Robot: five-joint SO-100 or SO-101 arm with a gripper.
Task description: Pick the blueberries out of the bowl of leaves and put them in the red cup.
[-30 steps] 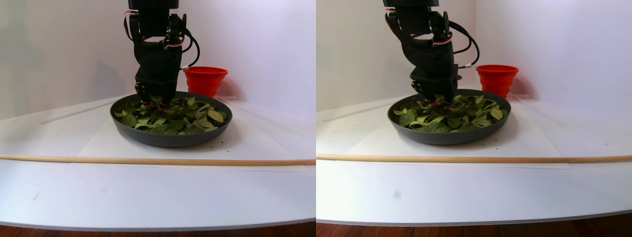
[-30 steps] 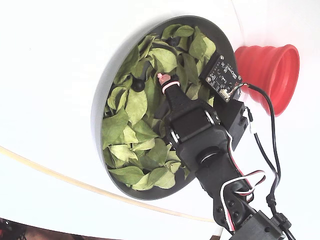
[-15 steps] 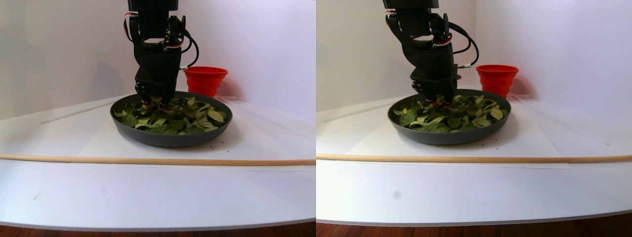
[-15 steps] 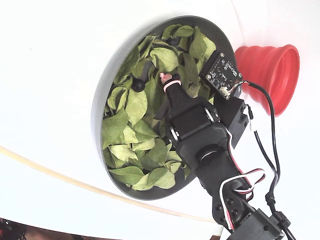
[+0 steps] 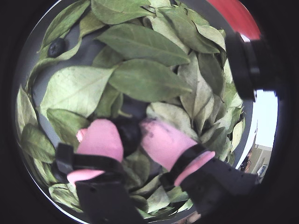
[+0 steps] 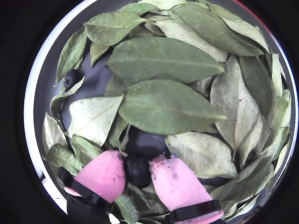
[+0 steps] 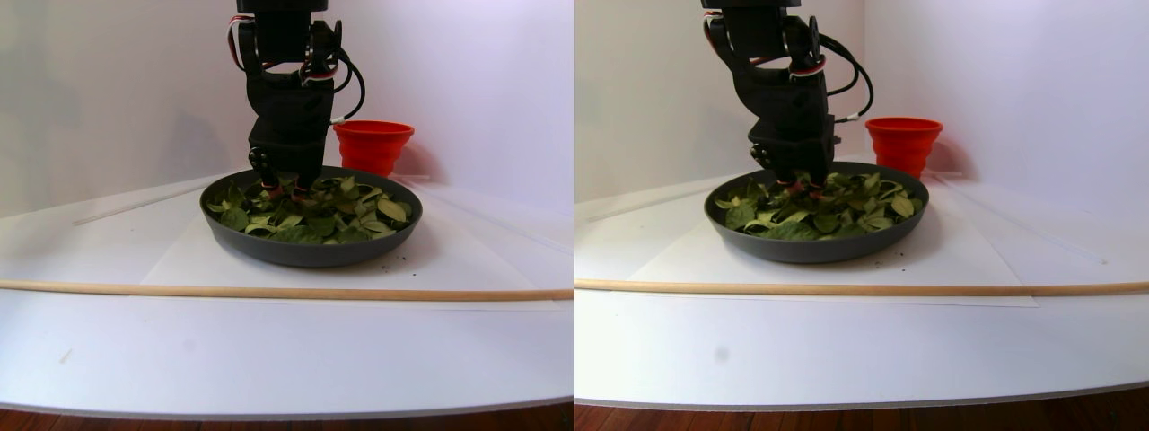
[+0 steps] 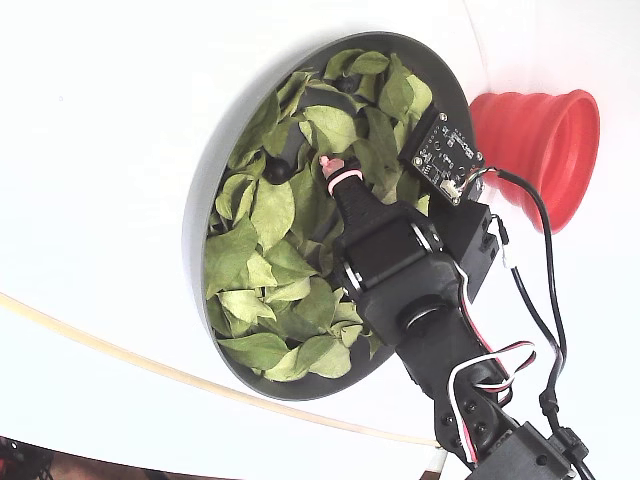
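gripper (image 6: 138,171) down among the leaves (image 6: 168,105) | jaws nearly closed on one blueberry (image 6: 137,169); second berry (image 6: 70,79) up-left of jaws | red cup (image 8: 540,140) beyond bowl (image 8: 200,215)

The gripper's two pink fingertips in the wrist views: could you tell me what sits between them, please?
A dark blueberry sits between the pink fingertips of the gripper, touching both, in both wrist views. Green leaves lie just beyond it in the bowl.

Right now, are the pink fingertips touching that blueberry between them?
Touching. In both wrist views the blueberry sits between the pink fingertips with no visible gap on either side; the gripper looks closed on it.
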